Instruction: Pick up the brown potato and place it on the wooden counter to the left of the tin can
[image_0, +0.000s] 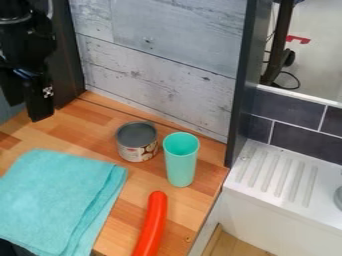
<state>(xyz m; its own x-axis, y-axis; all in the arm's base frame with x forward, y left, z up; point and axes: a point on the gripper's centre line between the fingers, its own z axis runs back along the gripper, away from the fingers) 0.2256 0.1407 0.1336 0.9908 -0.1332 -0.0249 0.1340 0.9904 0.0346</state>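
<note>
From where I'm standing, the black gripper (27, 110) hangs at the upper left, pointing down over the wooden counter (100, 117); I can't tell whether its jaws are spread or pressed together. Nearest it are the folded turquoise towel (53, 195), at the lower left, and the short can (137, 147), near the middle. The towel's layered edge slants from its upper right corner down toward the bottom. The can stands upright, its round grey top facing up; whether that's a lid or an open inside, I can't make out. Its pale label has print too small to read. Just right of it a taller mint-green cup (180, 167) stands upright, mouth up. Below, a curved red-orange rod (153, 222) runs lengthwise to the bottom edge.
</note>
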